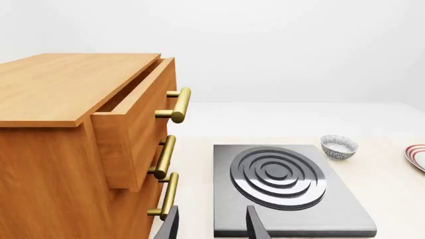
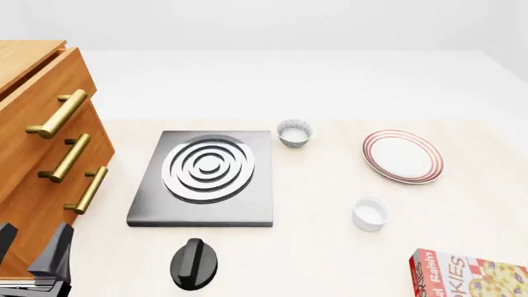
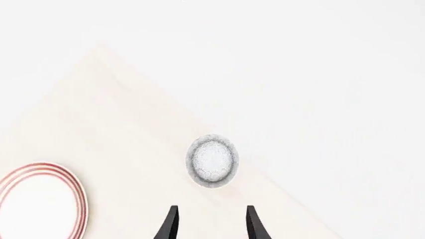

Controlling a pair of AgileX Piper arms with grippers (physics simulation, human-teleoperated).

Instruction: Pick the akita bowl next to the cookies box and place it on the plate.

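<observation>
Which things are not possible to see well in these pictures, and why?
- Cookies box: front view, cut off by the bottom-right corner.
- Right end effector: outside the front view; right wrist view shows only fingertips.
- Bowl in the right wrist view: absent from the front view, so its neighbour cannot be told.
- Plate: left wrist view, cut by the frame edge.

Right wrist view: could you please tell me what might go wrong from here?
1. The small grey-speckled round bowl sits near the table edge; a nudge from the open right end effector could push it off.
2. The front view's speckled bowl stands beside the grey-ringed stove burner, far from the red-and-white cardboard cookies box; if it is a twin, grabbing it would be wrong.
</observation>
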